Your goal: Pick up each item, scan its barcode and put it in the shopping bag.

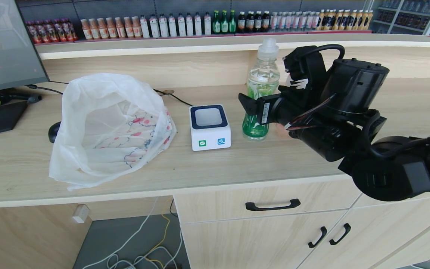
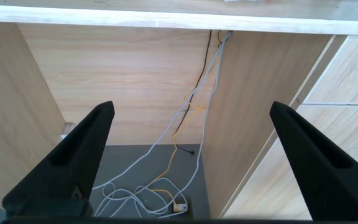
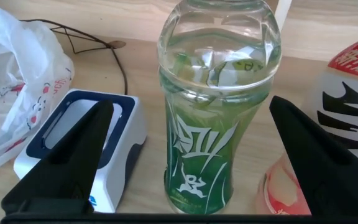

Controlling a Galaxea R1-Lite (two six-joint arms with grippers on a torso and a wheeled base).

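The right claw [image 3: 191,106] is spread wide, one finger on each side of the upright green-label bottle [image 3: 213,124], and neither touches it. Just outside one finger sits the white scanner [image 3: 82,149], with the shopping bag [image 3: 11,81] beyond it. Beside the other finger is a red-and-white bottle [image 3: 353,81]. The left claw [image 2: 191,106] hangs spread open below the counter [image 2: 166,18], with cables [image 2: 166,162] ahead of it.

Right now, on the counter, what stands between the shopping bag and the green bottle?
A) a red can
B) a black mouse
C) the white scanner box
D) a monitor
C: the white scanner box sits on the counter with the shopping bag on one side and the green bottle on the other.
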